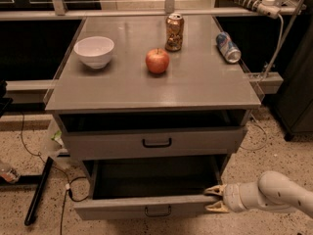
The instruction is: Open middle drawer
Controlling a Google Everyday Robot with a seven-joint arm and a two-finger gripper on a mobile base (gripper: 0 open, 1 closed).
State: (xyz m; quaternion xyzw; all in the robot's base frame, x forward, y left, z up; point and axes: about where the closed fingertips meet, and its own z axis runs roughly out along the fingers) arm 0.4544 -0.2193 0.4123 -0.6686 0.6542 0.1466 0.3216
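The middle drawer [122,208] is the lower of the two grey drawers that show. It is pulled well out, with its dark inside and black loop handle [157,211] in view. My gripper [212,199] is at the right end of its front panel, at the top edge. The cream fingers [215,190] are spread apart with that edge between them. The wider drawer above [112,144] stands only a little out from the cabinet. A drawer below the middle one is out of view.
On the cabinet top [195,89] stand a white bowl [94,51], a red apple [157,61], an upright can [174,32] and a can lying on its side [228,47]. Cables and a black bar [39,190] lie on the floor at the left.
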